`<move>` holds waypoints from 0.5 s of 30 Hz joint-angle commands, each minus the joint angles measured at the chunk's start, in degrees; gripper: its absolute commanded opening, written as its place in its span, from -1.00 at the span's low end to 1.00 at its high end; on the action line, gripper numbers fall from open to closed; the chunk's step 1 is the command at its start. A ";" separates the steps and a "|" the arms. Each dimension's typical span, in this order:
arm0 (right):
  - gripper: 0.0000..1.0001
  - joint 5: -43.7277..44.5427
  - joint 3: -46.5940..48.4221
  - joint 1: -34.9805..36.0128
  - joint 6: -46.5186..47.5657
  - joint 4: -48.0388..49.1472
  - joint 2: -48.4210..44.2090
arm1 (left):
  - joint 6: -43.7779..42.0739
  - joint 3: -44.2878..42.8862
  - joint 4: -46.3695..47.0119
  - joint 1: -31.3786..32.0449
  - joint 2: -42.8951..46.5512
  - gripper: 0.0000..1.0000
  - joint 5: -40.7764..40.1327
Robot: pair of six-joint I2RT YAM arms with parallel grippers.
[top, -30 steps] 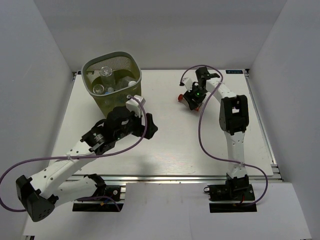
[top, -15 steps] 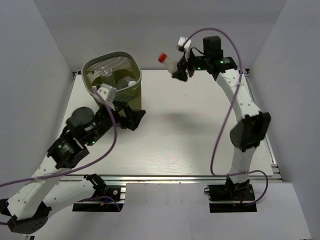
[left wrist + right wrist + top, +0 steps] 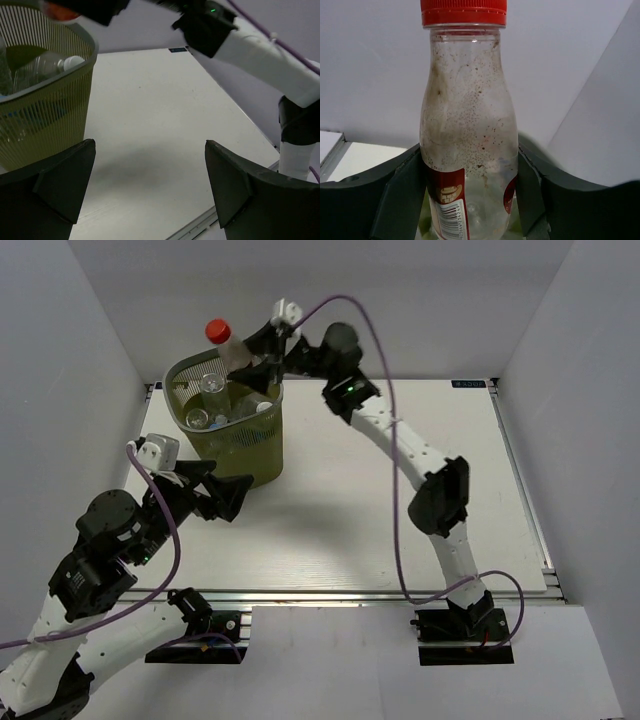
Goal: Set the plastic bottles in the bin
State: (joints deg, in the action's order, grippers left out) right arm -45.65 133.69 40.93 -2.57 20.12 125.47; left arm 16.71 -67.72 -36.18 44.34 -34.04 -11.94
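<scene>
The olive-green mesh bin (image 3: 250, 455) stands at the far left of the table with several clear bottles (image 3: 212, 390) inside. It also shows in the left wrist view (image 3: 45, 125), with a white-capped bottle (image 3: 50, 62) in it. My right gripper (image 3: 252, 365) is shut on the small red-capped bottle (image 3: 222, 340) and holds it above the bin's rim. In the right wrist view the bottle (image 3: 465, 125) stands between the fingers (image 3: 400, 200), red label low on it. My left gripper (image 3: 228, 495) is open and empty, near the bin's front side.
The white table (image 3: 400, 510) has a metal rail along its near edge (image 3: 380, 592). White walls close in the left, right and back sides. The right arm (image 3: 400, 445) stretches across the table toward the bin.
My right gripper has carried the red-capped bottle from the far middle of the table leftward to above the bin. My left arm has risen and moved a little to the left, still near the bin.
</scene>
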 commanded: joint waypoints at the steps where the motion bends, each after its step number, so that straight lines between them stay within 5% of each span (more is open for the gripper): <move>1: -0.55 8.89 1.20 2.66 -6.49 11.17 3.02 | 2.01 0.66 -3.80 -0.30 0.56 0.99 -1.24; 4: -0.21 13.38 3.68 3.89 -3.50 10.47 6.89 | 2.01 1.81 -3.81 -0.83 0.56 0.99 -0.45; 5: 0.09 14.18 3.69 4.16 -2.54 10.47 7.59 | 2.53 2.41 -3.81 -0.83 0.56 0.99 0.42; 6: 0.79 14.97 3.16 4.33 -2.27 10.12 7.51 | 2.54 2.42 -3.81 -0.83 0.03 0.99 1.04; 13: 0.80 16.20 -0.36 3.11 -0.42 7.05 0.49 | 3.07 7.25 -0.83 -0.83 -1.03 0.99 5.08; 15: 0.65 18.83 -1.23 1.27 -0.42 4.06 -2.66 | 3.07 9.27 0.23 -0.83 -1.72 0.99 6.31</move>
State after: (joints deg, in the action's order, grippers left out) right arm -31.11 132.42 44.64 -3.97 22.85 131.85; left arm 19.38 -60.38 -37.76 43.81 -34.57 -8.80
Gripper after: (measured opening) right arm 0.847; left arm 0.995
